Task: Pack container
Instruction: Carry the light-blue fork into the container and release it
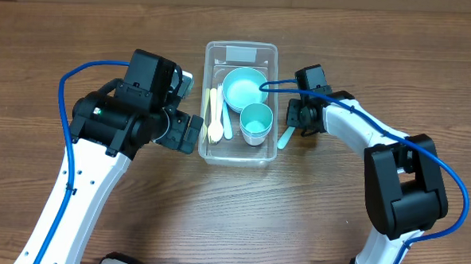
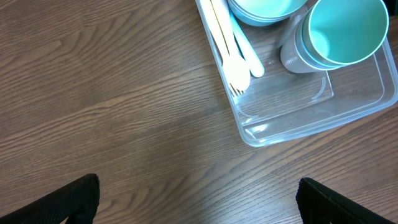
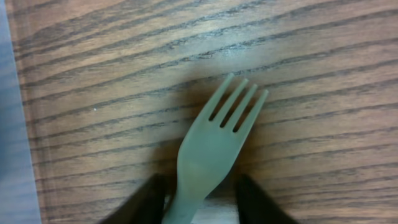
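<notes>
Legible markings: none. One white label (image 1: 240,53) stands on the container (image 1: 236,153), at the short end farthest from the arm bases. Its face is too small to show any text, number or brand.

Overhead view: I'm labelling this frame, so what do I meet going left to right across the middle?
Left gripper → cream fork → cup → green fork. Left out: the bowl, which overlaps the cup, and the right gripper, which overlaps the green fork.
</notes>
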Controlling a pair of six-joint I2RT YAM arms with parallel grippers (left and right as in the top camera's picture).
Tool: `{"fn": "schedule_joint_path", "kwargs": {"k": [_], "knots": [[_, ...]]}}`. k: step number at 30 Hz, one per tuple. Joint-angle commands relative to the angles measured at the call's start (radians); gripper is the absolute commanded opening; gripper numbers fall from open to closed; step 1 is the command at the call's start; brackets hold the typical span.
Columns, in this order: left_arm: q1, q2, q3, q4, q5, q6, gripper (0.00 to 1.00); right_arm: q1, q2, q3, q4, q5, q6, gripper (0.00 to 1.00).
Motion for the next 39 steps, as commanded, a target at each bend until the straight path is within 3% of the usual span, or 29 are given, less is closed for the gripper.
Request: {"fn": "schedule_joint_path", "kwargs": {"k": [1,8,16,22,27,33,39], "knots": [[0.005,0.003,-0.002,0.000,0.016,0.016,1.00,0.004,0.037,-0.013,-0.017,-0.070,0.029,0.26],[0.005,0.003,-0.002,0.000,0.016,0.016,1.00,-0.001,0.037,-0.012,-0.012,-0.070,0.029,0.04],[0.005,0.003,-0.003,0.000,0.016,0.016,1.00,-0.054,0.001,0.079,-0.067,-0.097,0.029,0.04],[0.005,0.003,-0.002,0.000,0.016,0.016,1.00,-0.053,-0.203,0.265,-0.217,-0.092,0.024,0.04],[0.005,0.003,-0.003,0.000,0.016,0.016,1.00,0.080,-0.402,0.289,-0.159,-0.172,-0.006,0.04],[0.005,0.003,-0.003,0.000,0.016,0.016,1.00,0.283,-0.286,0.285,-0.078,-0.243,-0.036,0.04],[0.005,0.003,-0.003,0.000,0.016,0.016,1.00,0.352,-0.126,0.285,-0.023,-0.286,0.029,0.04]]}}
